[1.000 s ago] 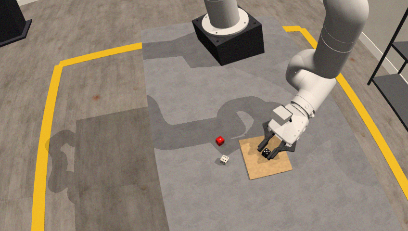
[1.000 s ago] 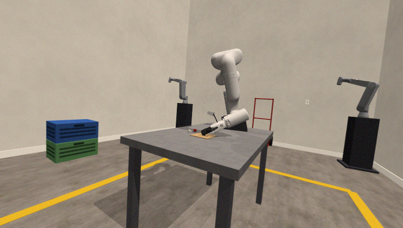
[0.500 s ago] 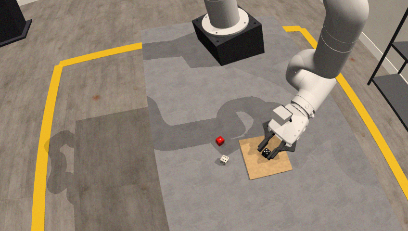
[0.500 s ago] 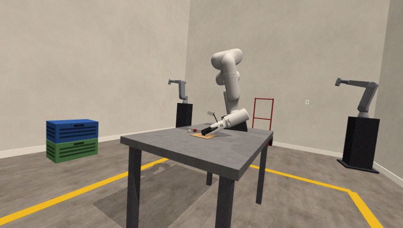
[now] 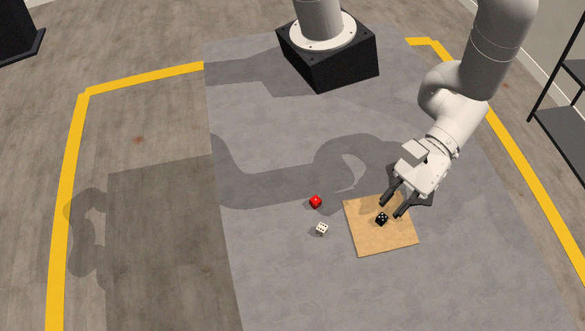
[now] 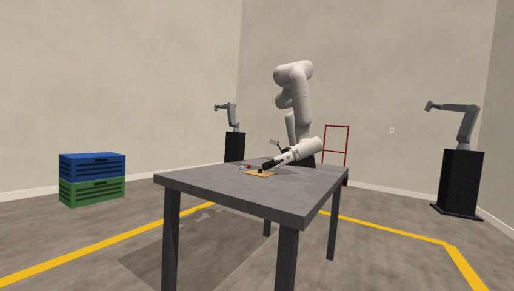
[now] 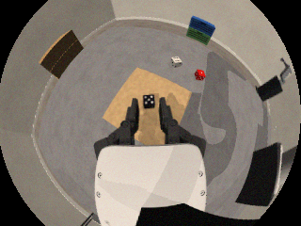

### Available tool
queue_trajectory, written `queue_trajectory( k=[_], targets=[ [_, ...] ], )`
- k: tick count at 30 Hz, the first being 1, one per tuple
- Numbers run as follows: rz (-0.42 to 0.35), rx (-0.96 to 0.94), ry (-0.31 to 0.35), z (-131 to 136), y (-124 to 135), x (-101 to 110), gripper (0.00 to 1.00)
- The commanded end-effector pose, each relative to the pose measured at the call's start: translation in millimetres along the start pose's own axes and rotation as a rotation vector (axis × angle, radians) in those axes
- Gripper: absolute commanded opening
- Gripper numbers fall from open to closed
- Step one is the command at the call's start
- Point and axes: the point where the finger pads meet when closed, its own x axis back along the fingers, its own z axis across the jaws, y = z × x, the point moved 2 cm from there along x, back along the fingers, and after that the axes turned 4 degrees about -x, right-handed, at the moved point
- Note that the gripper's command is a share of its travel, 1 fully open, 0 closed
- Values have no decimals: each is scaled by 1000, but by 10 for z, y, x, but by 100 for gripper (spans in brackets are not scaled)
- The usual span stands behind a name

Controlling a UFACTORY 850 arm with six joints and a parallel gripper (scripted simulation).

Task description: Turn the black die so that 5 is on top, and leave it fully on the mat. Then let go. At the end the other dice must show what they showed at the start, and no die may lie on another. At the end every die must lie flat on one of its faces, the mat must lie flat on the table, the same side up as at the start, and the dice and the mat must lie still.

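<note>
The black die [image 5: 381, 218] [image 6: 259, 170] [image 7: 150, 101] lies flat on the brown mat [image 5: 381, 245] [image 6: 268, 174] [image 7: 139, 83], near its middle and well inside its edges. Its top face looks like the 5. My gripper [image 5: 390, 209] [image 6: 264, 167] [image 7: 149, 104] is open and empty. It hangs tilted just behind and above the die, with the fingers clear of it. In the wrist view the die shows between the two fingertips. The red die [image 5: 315, 201] [image 6: 248, 166] [image 7: 199, 74] and the white die [image 5: 321, 228] [image 6: 241, 167] [image 7: 177, 60] lie on the table left of the mat.
The arm's black base [image 5: 328, 53] stands at the back of the grey table [image 5: 287, 278] [image 6: 252, 194]. Blue and green crates [image 6: 91, 178] stand on the floor to the left. Other arms on black pedestals [image 6: 457, 180] stand around the room.
</note>
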Motion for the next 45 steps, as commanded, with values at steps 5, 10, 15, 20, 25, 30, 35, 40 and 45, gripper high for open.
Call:
queue_trajectory(
  k=[5, 10, 15, 20, 25, 30, 35, 40, 45],
  targets=[
    [0, -1, 0, -6, -6, 172, 36],
    [0, -1, 0, -6, -7, 190, 36],
    [0, -1, 0, -10, -61, 219, 36],
    [0, -1, 0, -16, -151, 267, 36],
    [0, -1, 0, -30, -351, 374, 36],
    [0, -1, 0, -40, -501, 453, 36],
    [0, -1, 0, -43, -535, 472, 36],
    [-9, 5, 12, -28, -540, 457, 36],
    [-143, 71, 143, 140, -595, 302, 36]
  ],
)
